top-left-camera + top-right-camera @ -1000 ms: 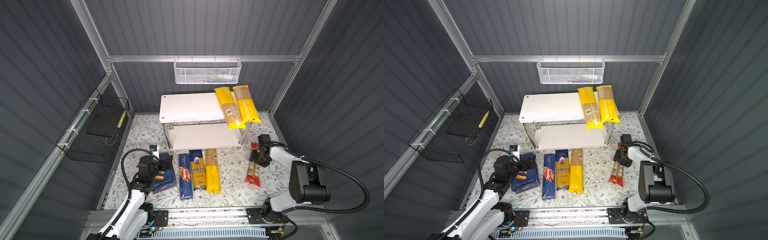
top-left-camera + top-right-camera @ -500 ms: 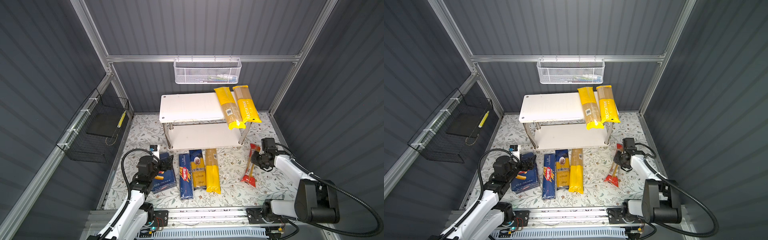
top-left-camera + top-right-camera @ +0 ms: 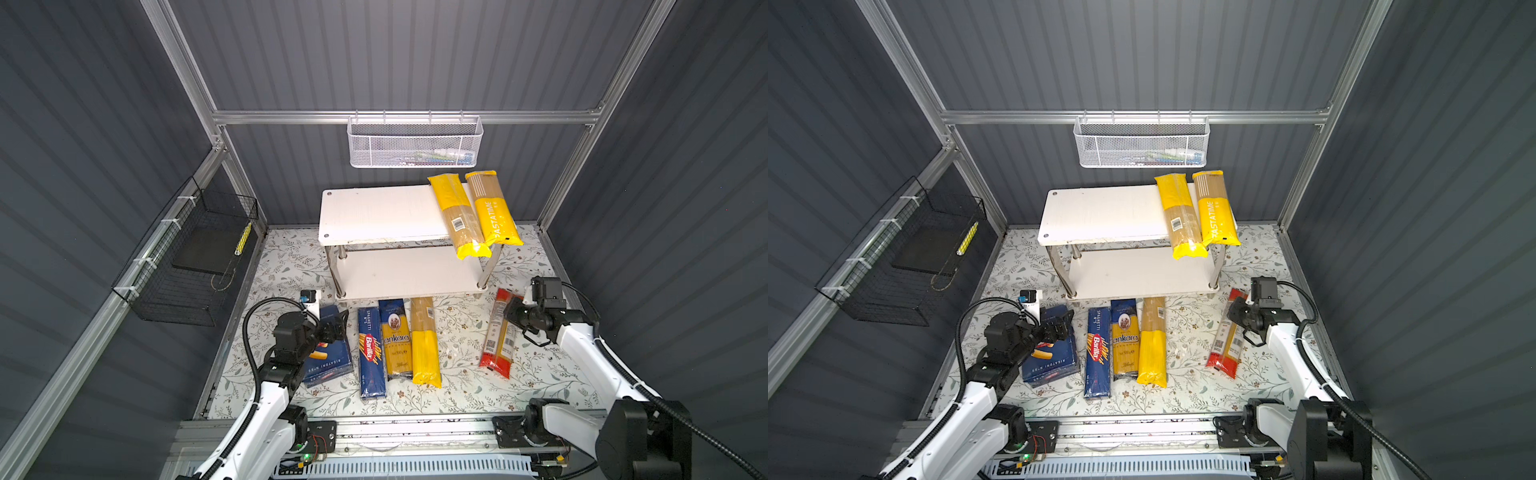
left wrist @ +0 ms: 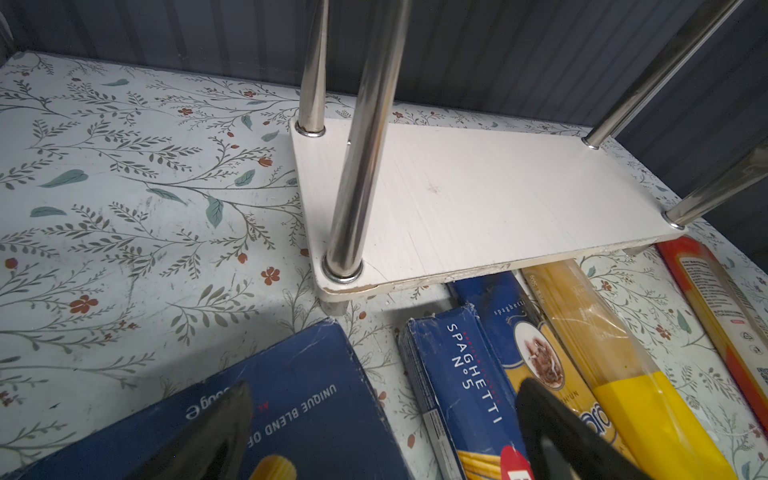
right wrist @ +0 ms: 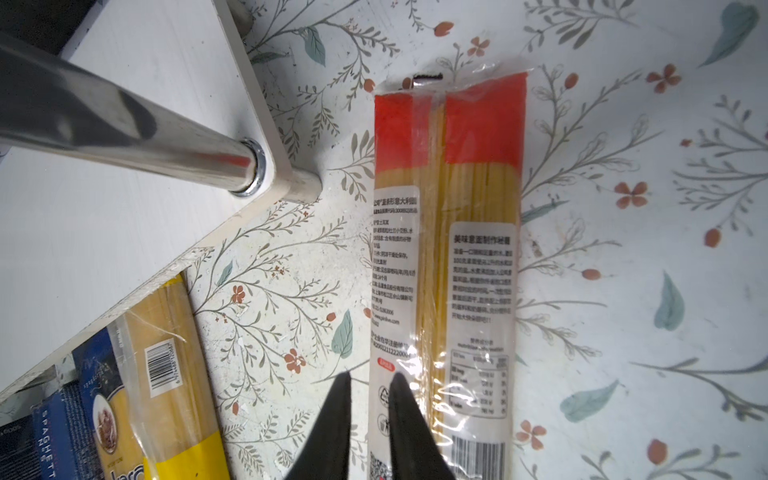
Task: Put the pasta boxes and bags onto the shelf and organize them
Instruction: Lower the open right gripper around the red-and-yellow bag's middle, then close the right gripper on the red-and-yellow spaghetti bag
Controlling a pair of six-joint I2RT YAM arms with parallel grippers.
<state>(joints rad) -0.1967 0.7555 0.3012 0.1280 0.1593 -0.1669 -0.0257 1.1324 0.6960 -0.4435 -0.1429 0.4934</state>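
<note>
- While the rigatoni box (image 3: pixel 328 363) lies flat on the table (image 3: pixel 457 340) at lower left in a top view, the left gripper (image 4: pixel 386 415) hovers over its far corner, fingers spread wide. It should shift fully over the box before closing.
- Upper middle, the shelf (image 3: pixel 374 216) has bare room left of two yellow bags (image 3: pixel 453 212).
- Lower right, the right gripper (image 5: pixel 370 386) has its fingers narrow, held above the red bag (image 3: pixel 496 345). They do not grip it. Film alone may slip, so take the whole pack.

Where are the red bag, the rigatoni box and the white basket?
red bag (image 5: pixel 449 232): right wrist view, its clear middle.
rigatoni box (image 3: pixel 332 365): a top view, its blue face.
white basket (image 3: pixel 415 145): a top view, its mesh front.
</note>
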